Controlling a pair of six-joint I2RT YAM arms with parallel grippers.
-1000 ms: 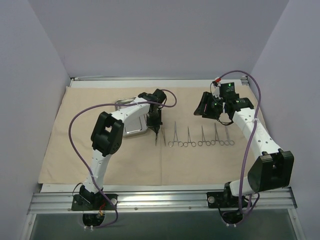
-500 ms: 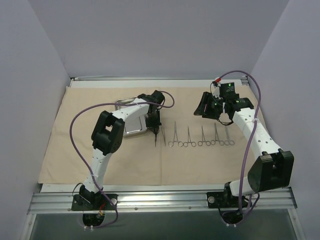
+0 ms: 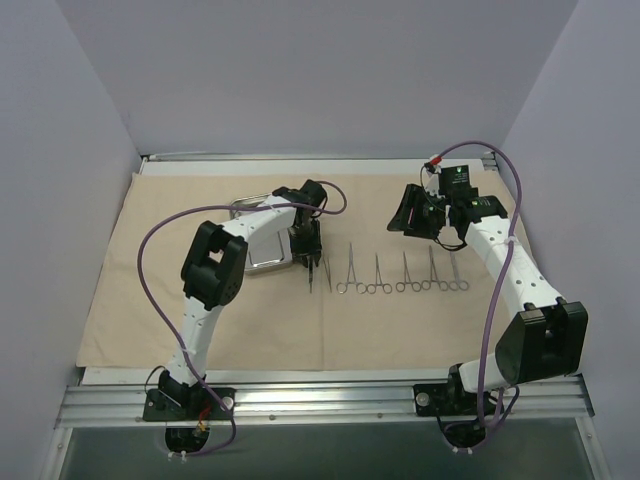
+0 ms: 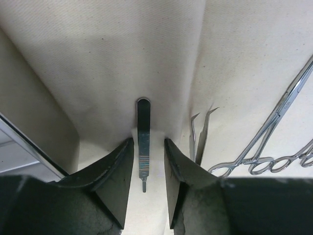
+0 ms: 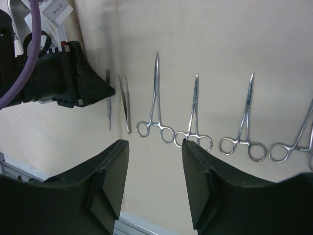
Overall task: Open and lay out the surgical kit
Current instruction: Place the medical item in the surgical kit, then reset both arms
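The beige cloth wrap [image 3: 200, 320] lies spread flat over the table. The steel tray [image 3: 262, 250] sits on it left of centre. Several ring-handled forceps [image 3: 405, 275] lie in a row on the cloth, also seen in the right wrist view [image 5: 155, 98]. My left gripper [image 4: 148, 147] is open. A flat steel scalpel handle [image 4: 143, 142] lies on the cloth between its fingers, with a gap on each side. Thin tweezers [image 4: 200, 137] lie just right of it. My right gripper [image 5: 155, 147] is open and empty, raised above the cloth behind the forceps row.
The tray's edge [image 4: 29, 142] shows at the left of the left wrist view, close to the gripper. Purple cables loop over both arms. Grey walls close in the table on three sides. A metal rail [image 3: 320, 395] runs along the near edge.
The left wrist has shifted slightly left, toward the tray. The right arm and the laid-out instruments have not moved.
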